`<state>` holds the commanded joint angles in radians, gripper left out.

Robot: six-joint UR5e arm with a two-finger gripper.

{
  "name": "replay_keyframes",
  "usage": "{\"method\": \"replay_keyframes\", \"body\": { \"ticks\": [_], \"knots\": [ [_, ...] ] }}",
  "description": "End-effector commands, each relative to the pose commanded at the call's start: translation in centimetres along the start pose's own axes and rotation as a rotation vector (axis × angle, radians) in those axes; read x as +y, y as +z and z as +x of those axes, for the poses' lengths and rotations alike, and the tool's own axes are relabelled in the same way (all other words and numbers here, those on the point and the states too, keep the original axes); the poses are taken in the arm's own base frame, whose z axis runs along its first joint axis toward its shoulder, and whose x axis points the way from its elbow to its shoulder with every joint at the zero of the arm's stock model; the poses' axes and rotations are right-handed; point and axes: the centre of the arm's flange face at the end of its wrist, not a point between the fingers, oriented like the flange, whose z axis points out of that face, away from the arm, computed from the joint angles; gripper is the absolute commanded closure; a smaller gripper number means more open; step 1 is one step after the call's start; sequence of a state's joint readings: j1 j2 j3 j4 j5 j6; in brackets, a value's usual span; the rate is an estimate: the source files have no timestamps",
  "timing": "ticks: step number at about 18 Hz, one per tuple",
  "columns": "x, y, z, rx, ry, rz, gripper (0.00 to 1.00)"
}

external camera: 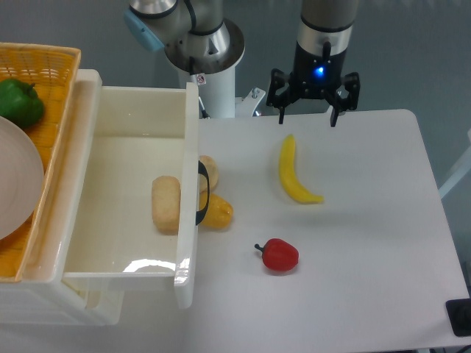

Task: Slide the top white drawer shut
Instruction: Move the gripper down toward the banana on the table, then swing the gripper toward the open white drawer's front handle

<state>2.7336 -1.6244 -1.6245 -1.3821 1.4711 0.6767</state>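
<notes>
My pincer (307, 122) hangs spread wide over the table's (353, 243) far edge, holding nothing. The top white drawer (125, 198) sits pulled out at left, bread roll (165, 204) inside.
</notes>
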Motion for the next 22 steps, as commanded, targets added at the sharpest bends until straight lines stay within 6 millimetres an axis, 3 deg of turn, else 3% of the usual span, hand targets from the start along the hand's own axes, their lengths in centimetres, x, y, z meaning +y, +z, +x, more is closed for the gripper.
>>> {"method": "replay_keyframes", "body": {
  "ticks": [19,22],
  "knots": [
    [-2.9,8.1,-0.7,0.072,-0.088,-0.092,0.00],
    [-3.8,8.9,0.2,0.090,-0.117,-0.096,0.00]
  ]
}}
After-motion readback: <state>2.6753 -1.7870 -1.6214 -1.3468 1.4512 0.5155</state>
